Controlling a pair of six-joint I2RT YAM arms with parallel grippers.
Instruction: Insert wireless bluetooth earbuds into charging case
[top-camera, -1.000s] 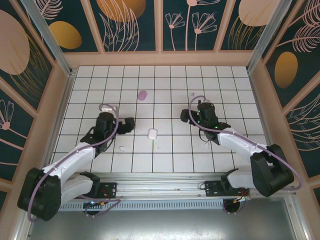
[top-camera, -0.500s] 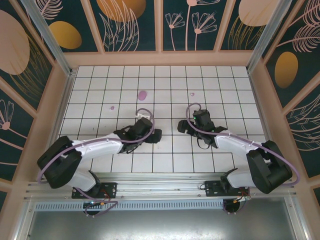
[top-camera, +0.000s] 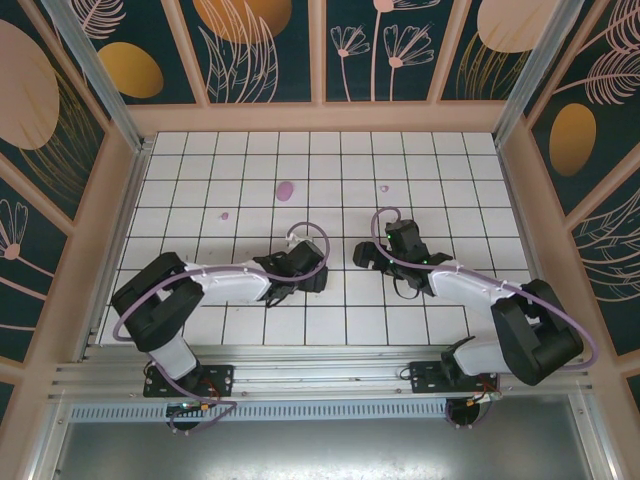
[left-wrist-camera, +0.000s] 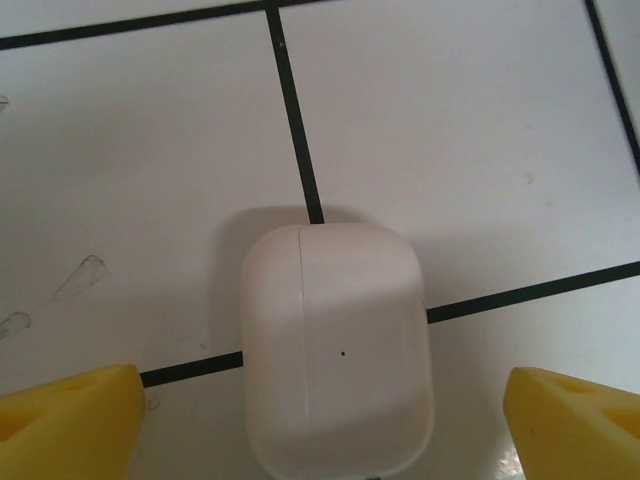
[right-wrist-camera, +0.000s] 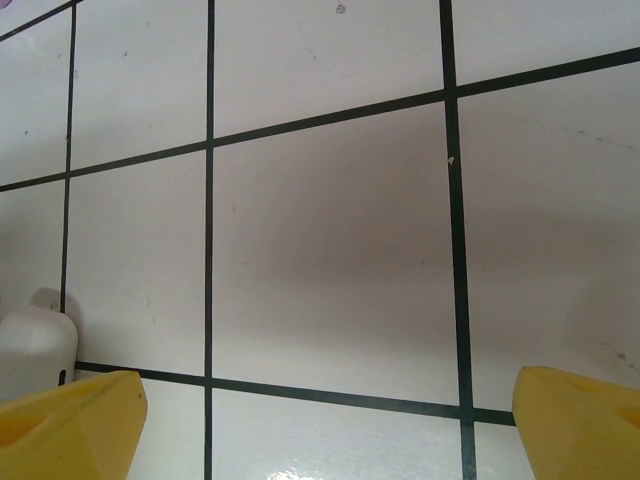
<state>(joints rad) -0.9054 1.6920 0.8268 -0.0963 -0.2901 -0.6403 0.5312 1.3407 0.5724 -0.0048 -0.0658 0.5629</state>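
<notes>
— Where's the case (left-wrist-camera: 338, 350)?

— Flat on the tiles (left-wrist-camera: 480, 150), lid closed, lying across a dark grout line. It sits right between the fingers (left-wrist-camera: 70, 420) of the left gripper (left-wrist-camera: 325, 425), which stand wide apart with daylight on both sides. Nothing is touching it.

— Will it be easy to grab?

— Tricky, I'd say. It looks like a glossy, hard little pebble, rounded at every corner. It's probably light enough to skate off on that smooth tile if one finger lands first. It won't squash, though, so a firm squeeze should be safe.

— So where should it be held?

— Across the two long flat sides, low on the body. I'd keep away from the thin seam (left-wrist-camera: 301, 300) running down it. I take that to be the lid line, and the lid has to open before any earbuds go in.

— How are the arms set?

— The left arm is folded in from its side, with the forearm low and sweeping toward the middle of the table. The right gripper (right-wrist-camera: 325, 430) reaches in from the other side, low over bare tile. Its fingers are also spread and hold nothing. In its wrist view the case sits at the left edge.
</notes>
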